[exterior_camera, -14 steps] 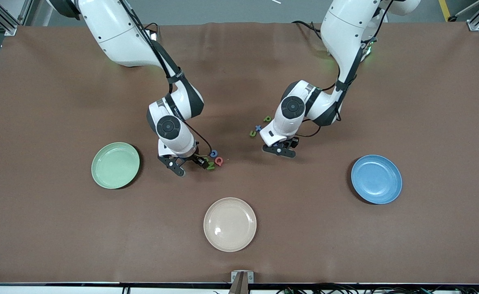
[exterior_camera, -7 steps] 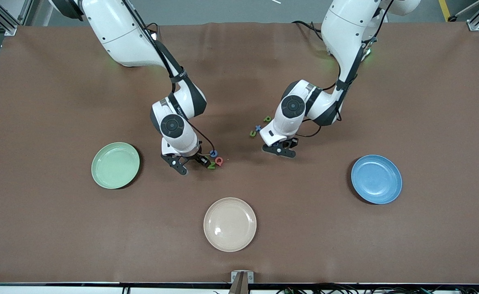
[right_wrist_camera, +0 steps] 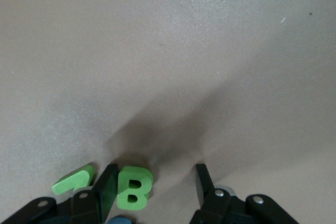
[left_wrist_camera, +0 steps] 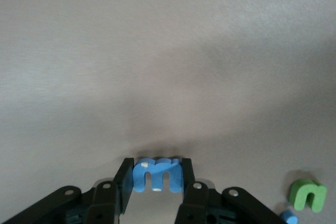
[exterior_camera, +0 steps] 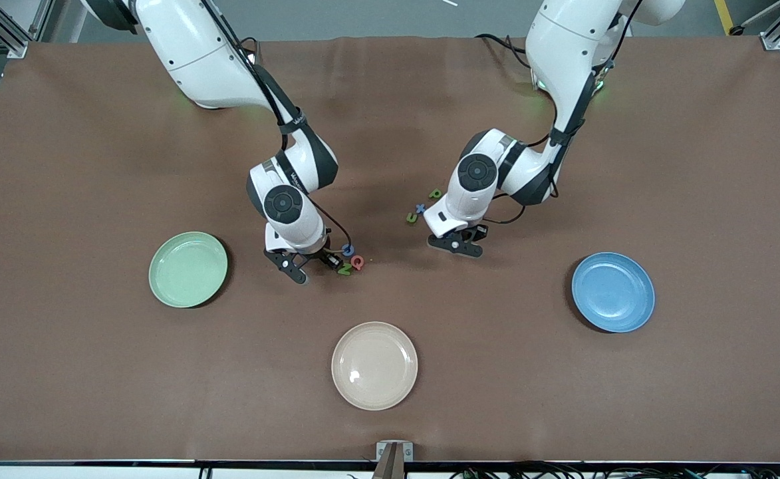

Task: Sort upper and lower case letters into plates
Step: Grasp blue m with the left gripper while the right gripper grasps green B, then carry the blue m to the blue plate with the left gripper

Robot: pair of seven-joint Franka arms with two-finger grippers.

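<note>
My left gripper (left_wrist_camera: 156, 169) is shut on the blue m (left_wrist_camera: 156, 174), low over the table beside the green u (left_wrist_camera: 308, 195) and blue x (left_wrist_camera: 289, 217). In the front view the left gripper (exterior_camera: 457, 243) hides the m; the u (exterior_camera: 411, 217), x (exterior_camera: 420, 207) and green p (exterior_camera: 435, 193) lie farther from the camera. My right gripper (right_wrist_camera: 155, 177) is open astride the green B (right_wrist_camera: 134, 187), one finger against it and the other apart. The green N (right_wrist_camera: 73, 180) and blue G (right_wrist_camera: 119, 220) lie beside it. In the front view the right gripper (exterior_camera: 311, 265) is next to the G (exterior_camera: 348, 249), red Q (exterior_camera: 358, 262) and N (exterior_camera: 344, 269).
The mint green plate (exterior_camera: 188, 269) sits toward the right arm's end of the table and the blue plate (exterior_camera: 612, 291) toward the left arm's end. A cream-beige plate (exterior_camera: 374, 365) lies nearer the camera, between them. Brown cloth covers the table.
The left gripper has closed on the blue m. The right gripper has shifted a little toward the capitals and its jaws have narrowed around the B.
</note>
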